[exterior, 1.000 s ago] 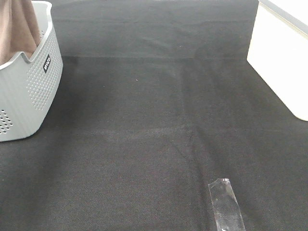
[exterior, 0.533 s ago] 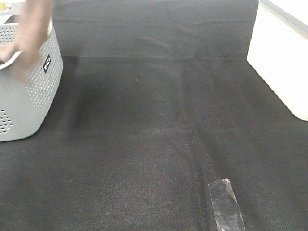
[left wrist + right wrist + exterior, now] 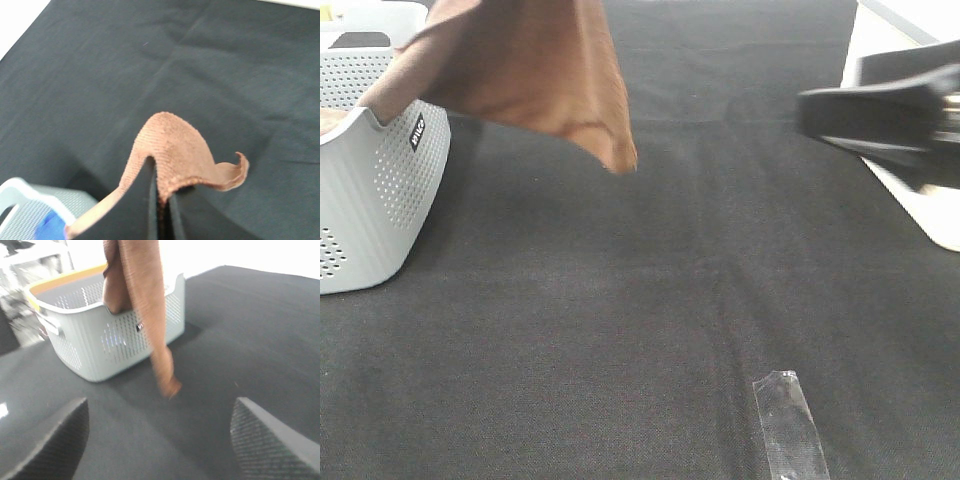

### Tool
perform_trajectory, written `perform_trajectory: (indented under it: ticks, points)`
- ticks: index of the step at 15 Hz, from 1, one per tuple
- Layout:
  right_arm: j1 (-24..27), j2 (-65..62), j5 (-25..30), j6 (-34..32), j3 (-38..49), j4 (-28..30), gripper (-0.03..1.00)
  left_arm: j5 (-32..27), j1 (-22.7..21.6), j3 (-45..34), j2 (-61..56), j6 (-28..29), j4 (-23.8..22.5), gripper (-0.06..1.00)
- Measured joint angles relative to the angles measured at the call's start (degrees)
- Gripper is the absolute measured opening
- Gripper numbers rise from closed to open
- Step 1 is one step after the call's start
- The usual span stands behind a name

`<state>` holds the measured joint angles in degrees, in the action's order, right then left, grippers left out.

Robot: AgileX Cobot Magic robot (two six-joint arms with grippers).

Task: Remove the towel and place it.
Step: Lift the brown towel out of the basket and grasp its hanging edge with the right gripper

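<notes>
The reddish-brown towel (image 3: 535, 70) hangs in the air and trails from the grey basket (image 3: 380, 190) out over the black table, its lower tip to the right of the basket. In the left wrist view my left gripper (image 3: 162, 205) is shut on a fold of the towel (image 3: 172, 150); it is out of the exterior high frame. My right gripper (image 3: 820, 115) comes in blurred from the right, well apart from the towel. In the right wrist view the right gripper (image 3: 160, 440) stands wide open and empty, facing the hanging towel (image 3: 145, 300) and the basket (image 3: 100, 340).
A blue item (image 3: 50, 225) lies inside the basket. A white box (image 3: 930, 215) stands at the right edge behind the right arm. A strip of clear tape (image 3: 790, 425) is stuck to the black cloth near the front.
The towel has risen out of the basket and swung right over the table. The right arm has come into view from the right.
</notes>
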<state>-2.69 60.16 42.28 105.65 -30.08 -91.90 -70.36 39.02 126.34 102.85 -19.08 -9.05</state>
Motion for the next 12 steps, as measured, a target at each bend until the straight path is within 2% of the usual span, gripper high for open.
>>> perform_trajectory:
  ticks: [1,3,8,10,12]
  points:
    - [0.0,5.2,3.0,5.7,-0.1,-4.1,0.76,0.0,0.7,0.0,0.0,1.3,0.1,0.0]
    - [0.0,14.2,8.9,11.5,-1.9,-6.2,0.76,0.6,1.1,0.0,0.0,3.6,1.6,0.0]
    - [0.0,27.7,19.3,12.6,-10.8,-7.1,0.76,4.9,1.1,0.0,0.0,4.4,7.7,0.0]
    - [-0.1,30.2,21.7,12.7,-12.9,-7.2,0.76,6.5,1.1,0.0,0.0,4.4,9.1,0.0]
    - [-3.0,31.2,20.5,12.8,-13.4,-7.3,0.76,8.0,1.1,0.0,0.0,4.4,10.1,0.0]
